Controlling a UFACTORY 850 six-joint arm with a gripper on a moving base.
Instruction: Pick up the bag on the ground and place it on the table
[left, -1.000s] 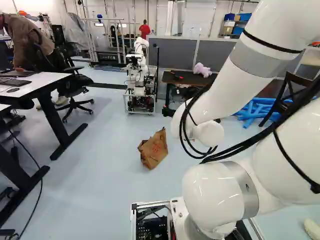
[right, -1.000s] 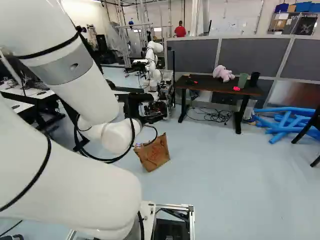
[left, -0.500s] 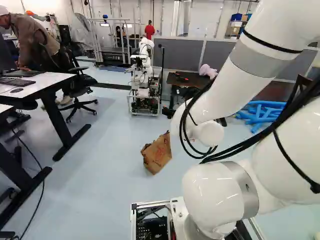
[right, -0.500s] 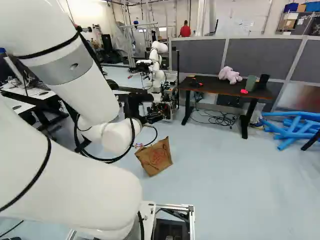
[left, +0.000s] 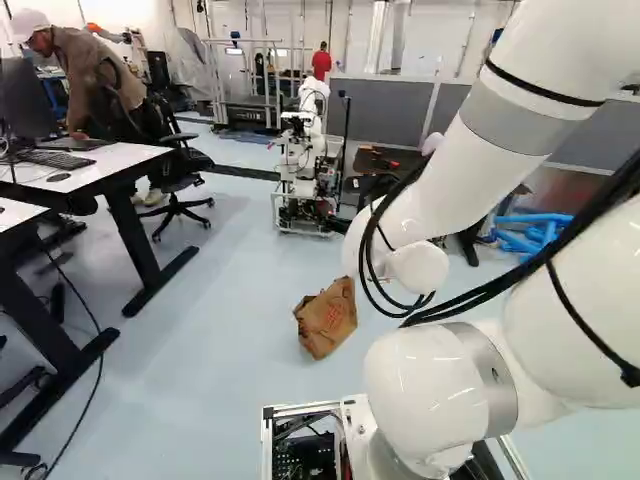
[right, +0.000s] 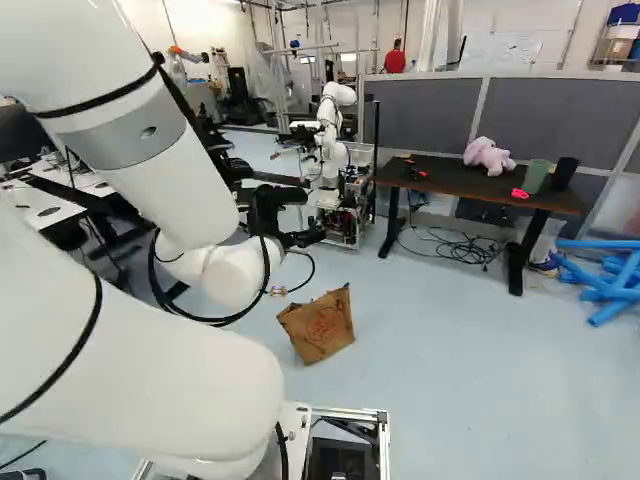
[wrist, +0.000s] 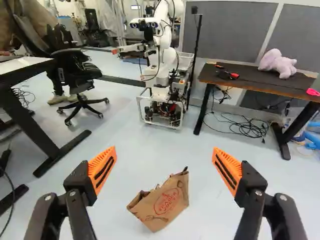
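One white arm (right: 120, 340) reaches over the floor from the moving base. Beyond stands a grey partition (right: 560, 120), with a dark table (right: 450, 179) before it; another robot (right: 330, 125) is near that table. A light-topped desk (left: 112, 162) occupies the left of the left base view, an office chair (left: 180, 160) beside it. The black gripper (right: 308, 237) has its two fingers spread wide, well apart, holding nothing. Ahead of it, seen through the gap between the orange pads (wrist: 102, 169), the brown paper bag (wrist: 167, 202) sits tilted on the floor. A pink plush toy (wrist: 278, 64) and a smaller green cup (right: 537, 177) are on the dark table.
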